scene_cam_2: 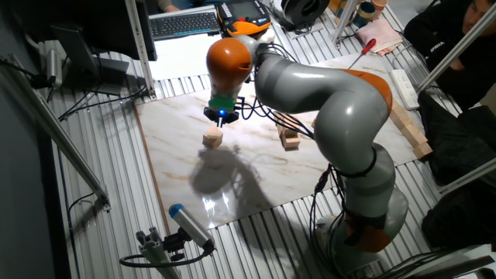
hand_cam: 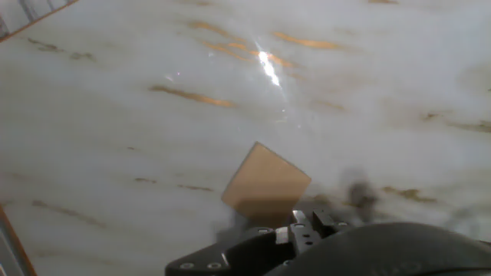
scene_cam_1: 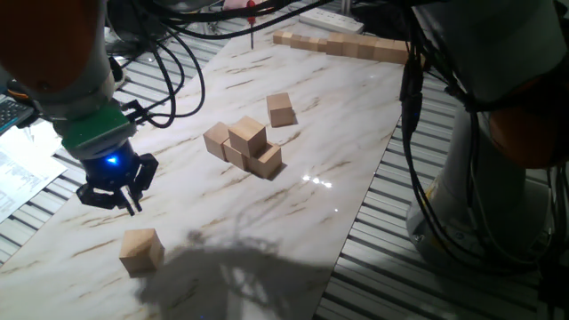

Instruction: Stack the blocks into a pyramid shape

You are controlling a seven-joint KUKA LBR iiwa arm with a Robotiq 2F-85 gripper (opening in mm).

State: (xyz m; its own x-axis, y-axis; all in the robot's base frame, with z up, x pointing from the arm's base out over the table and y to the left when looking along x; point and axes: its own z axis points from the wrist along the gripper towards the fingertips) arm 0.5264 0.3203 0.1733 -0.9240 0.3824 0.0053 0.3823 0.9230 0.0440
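We are at the fetching step: our gripper (scene_cam_1: 123, 197) hangs above the marble table (scene_cam_1: 338, 142), holding nothing, though we cannot tell for sure whether its fingers are apart or closed. The loose block (scene_cam_1: 141, 250) lies on the table just below and slightly ahead of the fingertips, not touching them; in the hand view it (hand_cam: 266, 184) shows as a diamond, turned relative to us. The started cluster of blocks (scene_cam_1: 244, 148) sits well away, with another single block (scene_cam_1: 280, 109) beyond. Next, we judge, we must centre over the loose block, rotate to square with its faces, and descend around it.
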